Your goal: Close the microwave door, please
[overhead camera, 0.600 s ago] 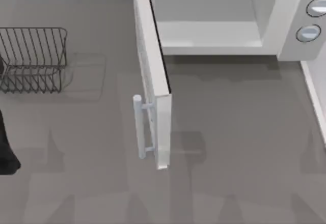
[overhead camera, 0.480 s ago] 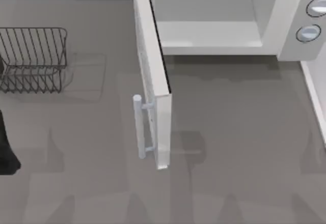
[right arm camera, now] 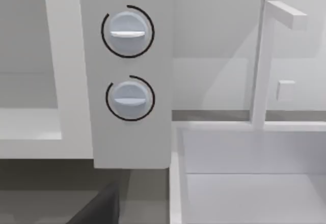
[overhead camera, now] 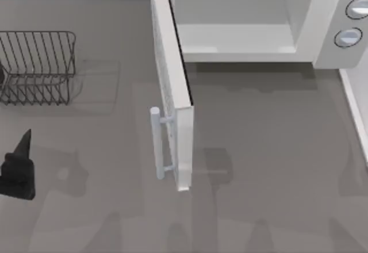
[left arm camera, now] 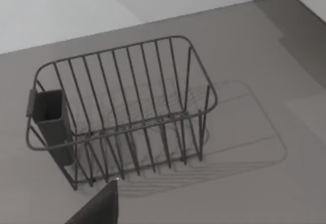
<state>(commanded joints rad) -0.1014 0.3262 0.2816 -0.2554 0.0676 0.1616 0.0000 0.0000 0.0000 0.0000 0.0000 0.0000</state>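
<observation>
Our left hand (overhead camera: 20,169) sits low at the left edge of the table (overhead camera: 264,149), and we hold nothing in it; we cannot tell how far its fingers are parted. The microwave door (overhead camera: 172,92) stands wide open, well off to the hand's right and a little beyond it, swung out from the microwave body (overhead camera: 328,17) so that its free edge points toward us. Its pale bar handle (overhead camera: 156,144) faces the hand's side, which suits us: the outer face is the one we have to push. The wire basket (overhead camera: 37,66) lies just beyond the hand, between it and the far wall, and in the left wrist view we look straight down on that basket (left arm camera: 122,112) with its dark cup (left arm camera: 51,122) clipped at one end.

The step in hand, as we judge it, is the approach. We should carry the hand to the right, keeping it nearer to us than the basket so we do not clip it. We would do well to meet the door on its outer face close to the handle, far from the hinge, where a light push turns it most easily. From there we should follow the door's arc, not drive straight across, or the hand may slide off the free edge.

Our right arm is parked; its wrist view faces the two knobs (right arm camera: 127,30) of the microwave.
</observation>
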